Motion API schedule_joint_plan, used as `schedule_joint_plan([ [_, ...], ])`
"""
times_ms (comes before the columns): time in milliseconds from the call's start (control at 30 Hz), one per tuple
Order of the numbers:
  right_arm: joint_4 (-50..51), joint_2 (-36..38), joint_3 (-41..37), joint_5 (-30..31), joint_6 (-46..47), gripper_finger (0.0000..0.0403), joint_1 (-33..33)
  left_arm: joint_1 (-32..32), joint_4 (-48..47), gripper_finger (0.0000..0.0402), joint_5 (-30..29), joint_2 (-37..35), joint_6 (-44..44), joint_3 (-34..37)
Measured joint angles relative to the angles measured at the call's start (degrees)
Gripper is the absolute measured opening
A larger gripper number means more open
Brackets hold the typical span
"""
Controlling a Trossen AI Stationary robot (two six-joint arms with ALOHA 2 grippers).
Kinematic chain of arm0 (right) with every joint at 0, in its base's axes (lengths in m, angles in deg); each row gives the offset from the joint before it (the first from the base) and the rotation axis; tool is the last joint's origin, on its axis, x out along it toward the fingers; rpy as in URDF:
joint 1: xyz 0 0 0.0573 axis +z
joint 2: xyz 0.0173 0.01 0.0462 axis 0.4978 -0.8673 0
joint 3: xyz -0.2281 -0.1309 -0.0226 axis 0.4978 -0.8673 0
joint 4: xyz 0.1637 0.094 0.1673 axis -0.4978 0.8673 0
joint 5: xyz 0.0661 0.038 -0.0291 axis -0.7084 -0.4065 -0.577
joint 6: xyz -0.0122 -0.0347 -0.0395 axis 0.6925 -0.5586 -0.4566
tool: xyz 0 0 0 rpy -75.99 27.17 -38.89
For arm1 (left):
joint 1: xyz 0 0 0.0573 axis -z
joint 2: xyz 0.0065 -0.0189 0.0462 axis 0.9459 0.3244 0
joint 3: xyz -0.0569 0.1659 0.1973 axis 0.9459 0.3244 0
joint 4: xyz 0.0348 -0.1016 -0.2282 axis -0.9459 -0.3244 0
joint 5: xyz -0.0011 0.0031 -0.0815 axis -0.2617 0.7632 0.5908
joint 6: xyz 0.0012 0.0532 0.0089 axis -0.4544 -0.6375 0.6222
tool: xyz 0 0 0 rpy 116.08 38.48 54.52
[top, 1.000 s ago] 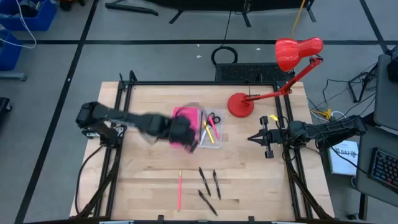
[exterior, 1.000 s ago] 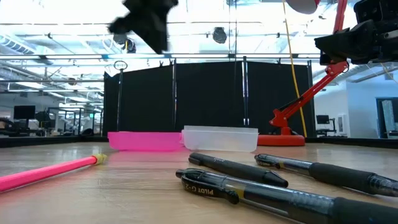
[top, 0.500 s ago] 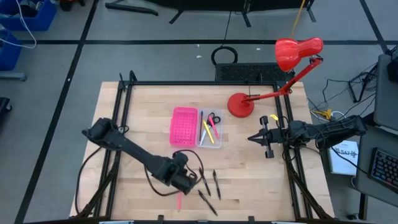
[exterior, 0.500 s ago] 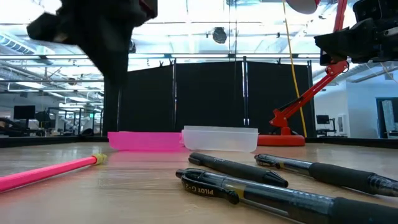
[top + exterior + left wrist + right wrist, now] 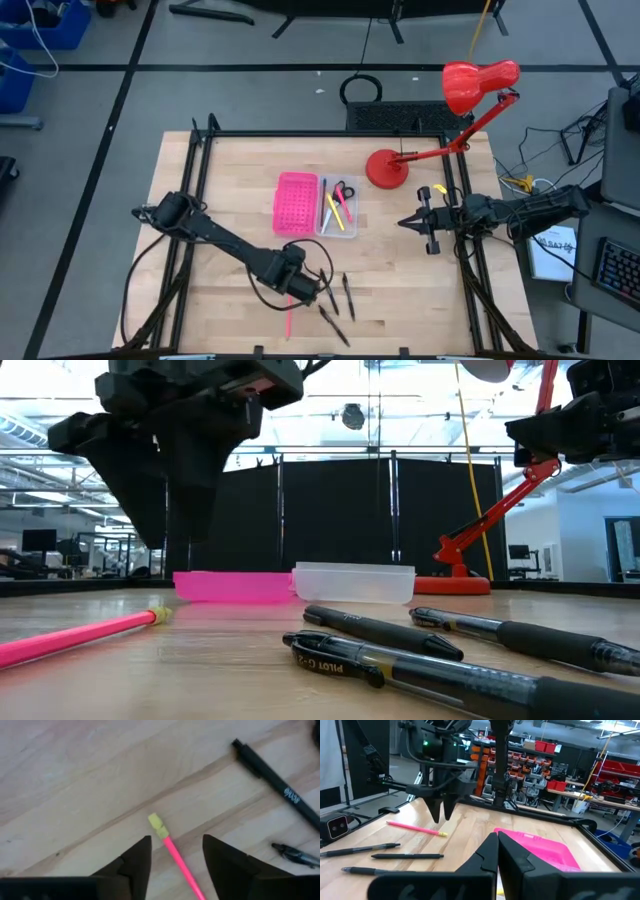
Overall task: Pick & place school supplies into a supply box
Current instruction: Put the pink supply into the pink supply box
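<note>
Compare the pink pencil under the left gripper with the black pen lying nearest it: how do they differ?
The pink pencil is slim, bright pink, with a yellow eraser tip; the black pen is thicker, dark, with printed lettering. The pencil lies between the open fingers of the left gripper, which hangs above it; the pen lies off to one side, outside them. Both rest flat on the wooden table, untouched.

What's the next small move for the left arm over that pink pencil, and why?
Probably lower straight down and close. The left gripper is open, hovering above the pink pencil, which lies between its fingers near the eraser end, not yet gripped.
</note>
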State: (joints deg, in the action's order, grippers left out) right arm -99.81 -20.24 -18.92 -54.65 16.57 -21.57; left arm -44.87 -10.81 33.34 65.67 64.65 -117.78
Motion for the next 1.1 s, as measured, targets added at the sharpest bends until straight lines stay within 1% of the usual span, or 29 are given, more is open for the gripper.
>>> schedule_joint_plan([
  [67, 0.0, -0.4, 0.0, 0.0, 0.1, 0.0000, 0.0, -0.5, 0.1, 0.0200, 0.9, 0.1, 0.0, 0.0],
  [133, 0.0, -0.7, 0.0, 0.0, 0.1, 0.0000, 0.0, -0.9, 0.1, 0.0205, 2.1, 1.2, 0.0, 0.0],
  [367, -0.1, -1.7, 0.0, 0.0, 0.2, 0.0000, 0.0, -1.1, 0.1, 0.0207, 6.9, 5.8, -0.6, 0.0],
  [533, 0.0, -2.1, 0.0, 0.0, 0.2, 0.0000, 0.0, -1.5, 0.3, 0.0207, 7.3, 7.8, -1.8, -0.2],
  [767, 0.0, -2.1, 0.0, 0.0, 0.8, 0.0000, 0.0, -2.3, 1.5, 0.0204, 6.5, 8.3, -5.0, -0.2],
  [833, 0.0, -2.1, 0.0, 0.0, 0.8, 0.0000, 0.0, -2.5, 1.8, 0.0192, 6.8, 8.3, -6.3, -0.2],
  [900, 0.0, -2.1, 0.0, 0.0, 0.8, 0.0000, 0.0, -2.8, 2.1, 0.0172, 7.3, 8.3, -6.8, 0.0],
  [1100, 0.6, -2.1, 0.0, 0.0, 0.8, 0.0000, 0.0, -3.2, 5.8, 0.0094, 8.3, 8.4, -6.4, 1.5],
])
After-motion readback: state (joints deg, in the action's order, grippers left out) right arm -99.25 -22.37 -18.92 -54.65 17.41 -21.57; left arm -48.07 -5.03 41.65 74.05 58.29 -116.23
